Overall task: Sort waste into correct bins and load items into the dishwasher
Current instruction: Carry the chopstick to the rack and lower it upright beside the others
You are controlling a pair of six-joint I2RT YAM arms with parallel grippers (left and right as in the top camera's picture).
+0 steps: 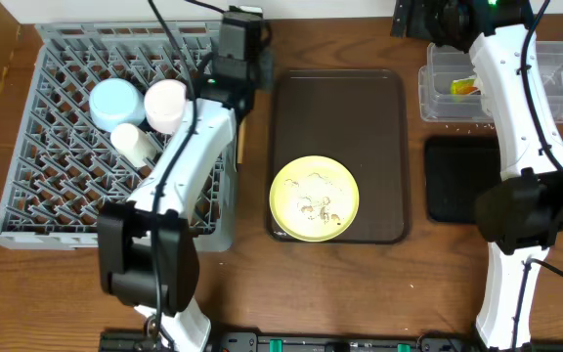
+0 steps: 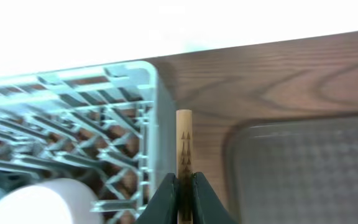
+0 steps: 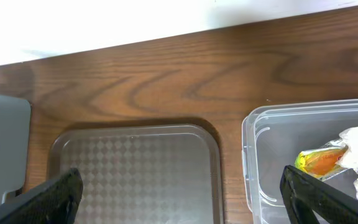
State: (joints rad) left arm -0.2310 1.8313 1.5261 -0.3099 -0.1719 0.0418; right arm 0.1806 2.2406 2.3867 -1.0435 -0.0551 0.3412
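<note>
Left jaws: pinched on the wooden chopsticks [image 2: 184, 146], whose long axis runs crosswise to the jaws, free end pointing toward the near edge of the counter [image 2: 278, 81], over the bare strip between the grey dish rack [image 2: 151, 124] and the dark brown tray [image 2: 303, 168]. Right jaws: spread wide, holding nothing, above the gap between that tray and the clear tub [image 3: 248, 155], in which the crumpled wrapper [image 3: 328, 158] lies. Rack contents: light blue bowl [image 1: 115, 103], pink bowl [image 1: 167, 103], white cup [image 1: 133, 142]; the pale yellow plate [image 1: 291, 181] with crumbs [image 1: 316, 207] sits on the dark brown tray.
</note>
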